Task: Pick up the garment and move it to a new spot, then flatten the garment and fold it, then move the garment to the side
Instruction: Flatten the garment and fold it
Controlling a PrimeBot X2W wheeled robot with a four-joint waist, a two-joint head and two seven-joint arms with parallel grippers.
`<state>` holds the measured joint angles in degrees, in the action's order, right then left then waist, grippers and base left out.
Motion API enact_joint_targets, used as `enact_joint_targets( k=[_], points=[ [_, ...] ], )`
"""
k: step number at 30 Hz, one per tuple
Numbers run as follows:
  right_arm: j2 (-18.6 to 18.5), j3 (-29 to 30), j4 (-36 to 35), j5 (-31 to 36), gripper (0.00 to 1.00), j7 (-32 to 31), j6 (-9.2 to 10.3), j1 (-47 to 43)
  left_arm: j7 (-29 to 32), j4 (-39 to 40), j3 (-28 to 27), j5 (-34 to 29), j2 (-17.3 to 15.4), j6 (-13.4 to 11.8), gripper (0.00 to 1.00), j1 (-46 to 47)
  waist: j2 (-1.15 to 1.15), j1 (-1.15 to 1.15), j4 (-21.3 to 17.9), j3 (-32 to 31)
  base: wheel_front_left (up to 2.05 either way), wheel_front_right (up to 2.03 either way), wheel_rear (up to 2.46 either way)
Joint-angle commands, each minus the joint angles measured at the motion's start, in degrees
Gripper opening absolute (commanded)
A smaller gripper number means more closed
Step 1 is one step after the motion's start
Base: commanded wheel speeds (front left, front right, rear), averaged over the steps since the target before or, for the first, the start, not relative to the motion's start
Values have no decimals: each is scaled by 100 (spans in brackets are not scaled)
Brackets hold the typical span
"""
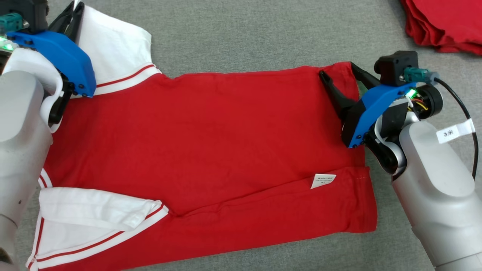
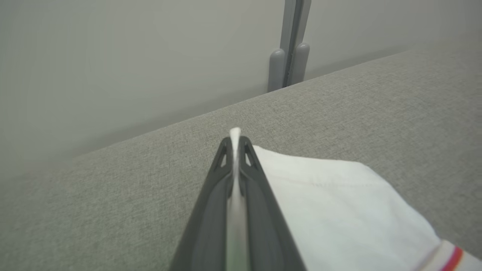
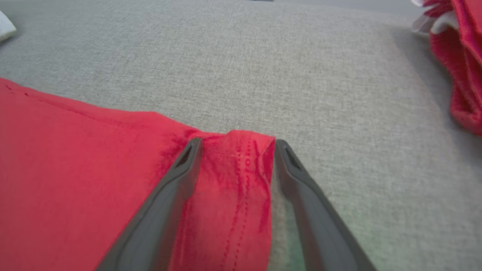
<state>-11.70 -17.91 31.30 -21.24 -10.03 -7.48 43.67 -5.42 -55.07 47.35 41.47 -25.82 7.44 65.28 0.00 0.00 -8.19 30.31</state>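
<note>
One red garment (image 1: 211,143) — flat, long axis left-right (hem (image 1: 368,195) rightward)

I count: one red garment (image 1: 211,131); its white sleeves two, far sleeve (image 1: 113,45) and near sleeve (image 1: 94,210); one white label (image 1: 323,180); one red pile (image 1: 444,22); grippers two, left gripper (image 1: 77,5), right gripper (image 1: 337,69).

The red garment (image 1: 211,139) lies spread flat across the middle of the frame, its lower edge folded over and showing a white label (image 1: 323,180), with one white, red-striped sleeve (image 1: 113,49) at upper left and the other sleeve (image 1: 94,222) at lower left.
</note>
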Motion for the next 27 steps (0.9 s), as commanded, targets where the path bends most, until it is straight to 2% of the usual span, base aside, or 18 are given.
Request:
enact_joint_targets(
  k=[1, 2, 6, 12, 20, 27],
  points=[
    [32, -64, 88, -41, 46, -36, -3, 36, -52, 16, 30, 45, 22, 1, 0, 105, 0, 0, 30, -13, 0, 0, 0],
    [52, -115, 132, -82, 0, -54, -4, 63, -90, 15, 61, 61, 35, 1, 0, 102, 0, 0, 48, -26, 0, 0, 0],
    [-19, -144, 253, -110, 0, 56, -2, 119, -316, 43, 132, 153, 70, 2, 0, 58, 0, 0, 111, -130, 0, 0, 0],
    [-80, -33, 348, -18, 0, 718, -2, -82, -710, 231, 176, 327, 57, 2, 0, -234, 0, 0, 220, -453, 0, 0, 0],
    [-83, -39, 509, 2, 0, 1427, -2, -472, -960, 952, -1, 501, -186, -7, 0, -977, 0, 0, 349, -934, 0, 0, 0],
    [-142, -12, 548, 33, 0, 1848, -2, -849, -978, 2201, -397, 399, -423, -335, 0, -2037, 0, 0, 487, -1255, 0, 0, 0]
  ],
)
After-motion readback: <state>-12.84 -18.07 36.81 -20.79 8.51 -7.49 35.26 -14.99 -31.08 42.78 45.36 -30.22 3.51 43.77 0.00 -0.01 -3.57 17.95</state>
